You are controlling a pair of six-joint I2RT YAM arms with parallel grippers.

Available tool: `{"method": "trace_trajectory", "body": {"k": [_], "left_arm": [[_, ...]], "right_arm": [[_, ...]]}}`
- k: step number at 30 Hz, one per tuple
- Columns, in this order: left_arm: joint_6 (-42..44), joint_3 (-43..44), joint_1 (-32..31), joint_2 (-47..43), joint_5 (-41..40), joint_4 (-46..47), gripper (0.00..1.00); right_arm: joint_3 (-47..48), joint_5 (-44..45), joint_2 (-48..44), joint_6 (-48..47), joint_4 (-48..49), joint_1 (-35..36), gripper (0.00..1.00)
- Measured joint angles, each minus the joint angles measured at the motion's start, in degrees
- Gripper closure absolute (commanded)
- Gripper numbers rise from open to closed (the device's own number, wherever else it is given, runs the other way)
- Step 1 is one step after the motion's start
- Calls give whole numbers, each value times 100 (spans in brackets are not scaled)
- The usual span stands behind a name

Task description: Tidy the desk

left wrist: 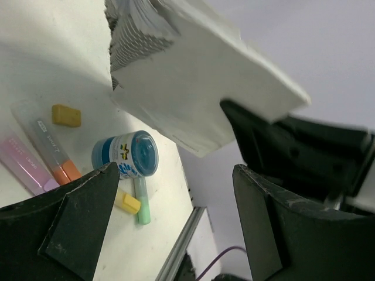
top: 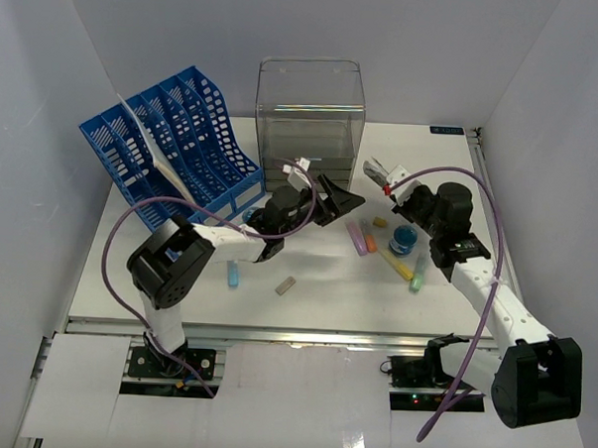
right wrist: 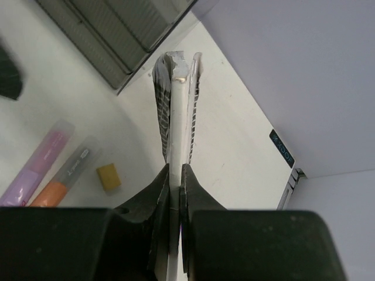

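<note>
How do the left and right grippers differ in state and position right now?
The left gripper is open, nothing between its fingers; the right gripper is shut on a thin white pad. The left is in front of the clear drawer box; the right is off to that box's right. Both are black and over the desk.

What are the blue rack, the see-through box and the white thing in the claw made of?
Blue rack: likely moulded plastic, matte, with slotted walls. See-through box: probably clear glossy plastic, showing reflections. White pad in the right gripper: unclear, maybe foam or stacked paper.
</note>
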Motion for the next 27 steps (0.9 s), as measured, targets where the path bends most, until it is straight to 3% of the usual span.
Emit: {"method": "trace_trajectory", "body": {"k": [8, 17, 27], "left_arm": [[2083, -943, 5, -1787, 243, -234, 8], [4328, -1014, 95, -3604, 22, -1794, 6], [5527, -756, 103, -5084, -778, -3493, 5]], "right_arm": [[1073, -68, 2, 932, -332, -4, 92], [1854, -792, 2, 1896, -862, 56, 92], [2746, -1875, 229, 2768, -1431, 928, 92]]}}
